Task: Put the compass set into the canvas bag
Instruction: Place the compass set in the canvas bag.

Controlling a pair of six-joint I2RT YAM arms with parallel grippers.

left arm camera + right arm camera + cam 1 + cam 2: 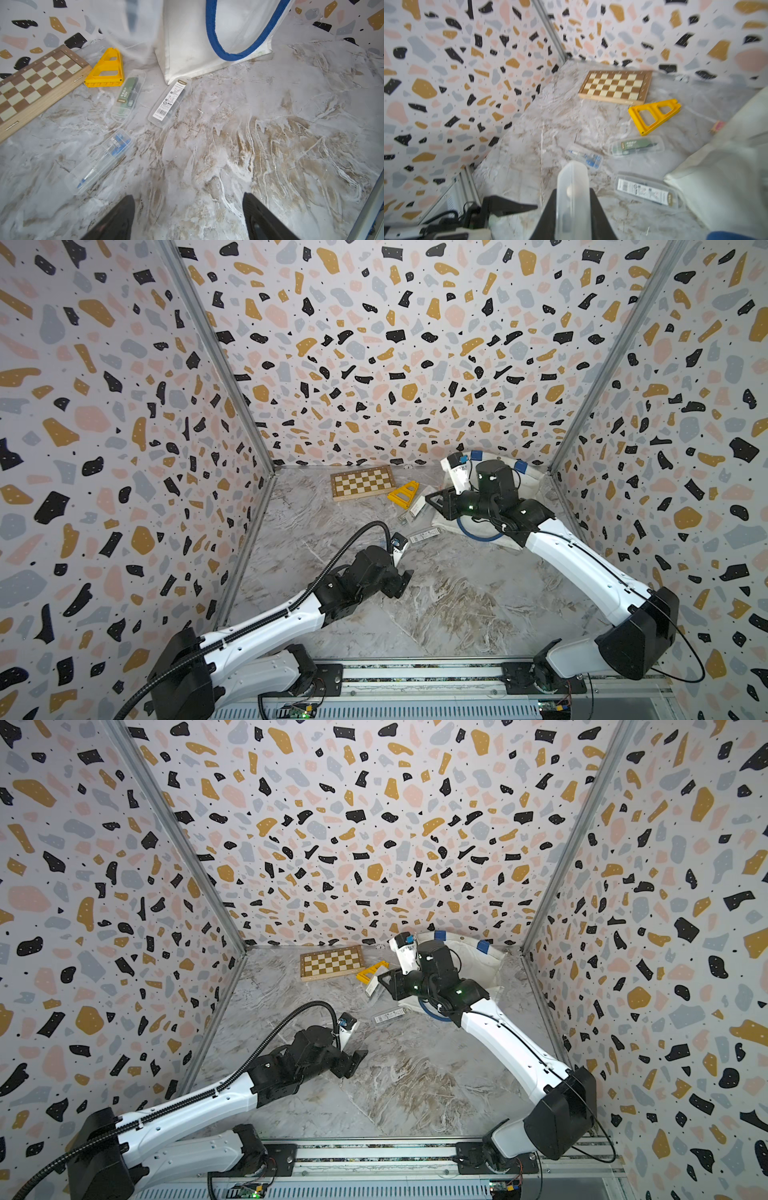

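The right end effector [572, 192] is pinching the compass set [572, 178] by one end just beside the bag [726, 166], with the left end effector [188, 199] hanging spread well apart from it, so the set is likely risking snagging on the unheld, limp rim.

A large white canvas tote bag [185, 41] with blue looped handles is resting on the marble tabletop [270, 145] in the back right corner, one handle hanging down its front. A clear plastic compass case [572, 182] is sitting pinched in the right gripper [572, 207] beside the bag. Three more are lying flat near the bag's front: a green-filled case [127, 95], a barcode-labelled case [169, 101] and a blue-filled case [99, 160].
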